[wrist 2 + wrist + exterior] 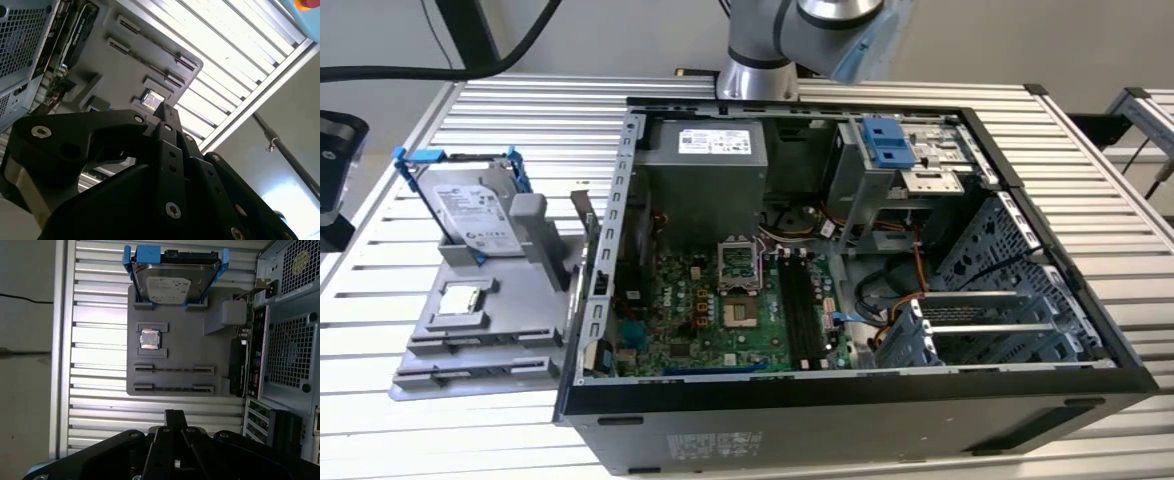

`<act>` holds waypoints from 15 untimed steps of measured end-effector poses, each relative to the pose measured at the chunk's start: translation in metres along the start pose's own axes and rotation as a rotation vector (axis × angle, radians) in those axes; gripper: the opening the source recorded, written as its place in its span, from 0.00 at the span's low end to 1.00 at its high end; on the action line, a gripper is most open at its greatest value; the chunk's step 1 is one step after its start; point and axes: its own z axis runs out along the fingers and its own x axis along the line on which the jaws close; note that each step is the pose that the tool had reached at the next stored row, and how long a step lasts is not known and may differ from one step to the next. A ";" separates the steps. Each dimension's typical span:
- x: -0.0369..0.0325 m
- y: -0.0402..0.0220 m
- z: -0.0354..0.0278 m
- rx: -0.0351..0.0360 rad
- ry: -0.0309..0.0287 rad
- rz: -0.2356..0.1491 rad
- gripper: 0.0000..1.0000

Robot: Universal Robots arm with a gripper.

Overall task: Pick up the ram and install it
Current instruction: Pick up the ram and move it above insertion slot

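Note:
The ram is in view. My gripper (173, 416) is shut, its black fingers pressed together with nothing between them; in the second wrist view the gripper (165, 111) shows the same. It hangs high above the grey holder tray (180, 347), which lies on the table beside the open computer case (854, 395). The tray has two long narrow holders (174, 369) each with a thin ram stick standing in it. On the motherboard (707, 320) inside the case run the black memory slots (801, 310); I cannot tell whether anything is seated in them.
On the tray a silver hard drive (172, 285) sits in a blue bracket, with a small square chip (150, 339) below it. A dark expansion card (240, 372) stands between tray and case. The arm (781, 40) rises behind the case. The table is slatted aluminium (520, 110).

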 end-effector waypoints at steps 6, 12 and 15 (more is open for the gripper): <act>0.0001 0.0000 0.0000 0.0001 0.0006 0.000 0.00; 0.0000 0.0000 0.0001 -0.0004 0.0024 -0.024 0.00; 0.0000 0.0000 0.0000 -0.0015 0.0051 -0.079 0.00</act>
